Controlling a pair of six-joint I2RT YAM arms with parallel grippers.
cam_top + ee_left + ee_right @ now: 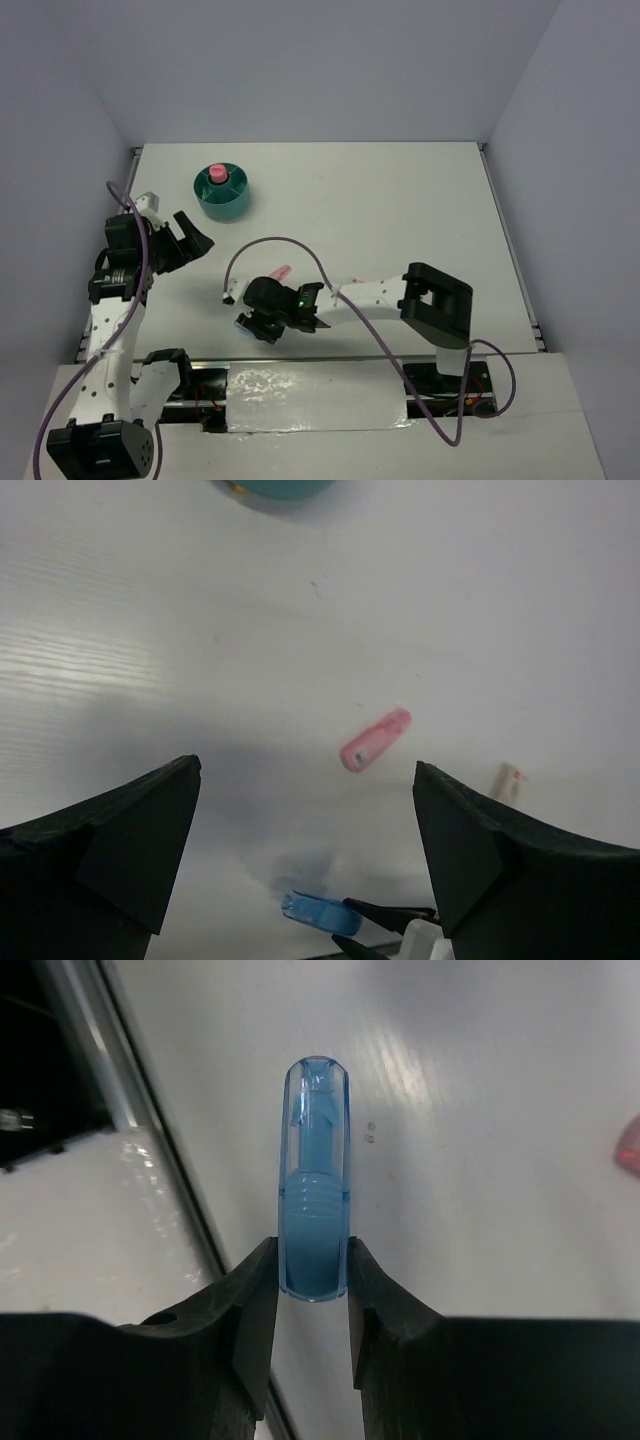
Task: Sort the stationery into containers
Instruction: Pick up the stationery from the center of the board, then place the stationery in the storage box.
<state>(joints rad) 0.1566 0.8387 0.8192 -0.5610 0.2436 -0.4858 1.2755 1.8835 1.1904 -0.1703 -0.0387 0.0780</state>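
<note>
Right wrist view: the light-blue stick (314,1185) sits dead centre, its long axis running straight out from the right jaws.
Stick heading: the rounded clear cap points away from the wrist and the solid blue base is toward it.
Stick grip: the right jaws are drawn in narrow, one pressed against each side of the base; most of the length stands out beyond them.
Stick place: low over the near edge of the surface (400,200), left of centre. I cannot tell whether it rests there or is raised.
Pink stick (375,740): it lies flat on the surface just beyond the right jaws, apart from them, with its long axis on a diagonal.
Teal organiser (228,207): it stands far left on the surface, well apart from both sticks, with a pink piece (216,174) upright in its central well.
Left jaws: they are spread wide and hold nothing, between the organiser and the sticks.
</note>
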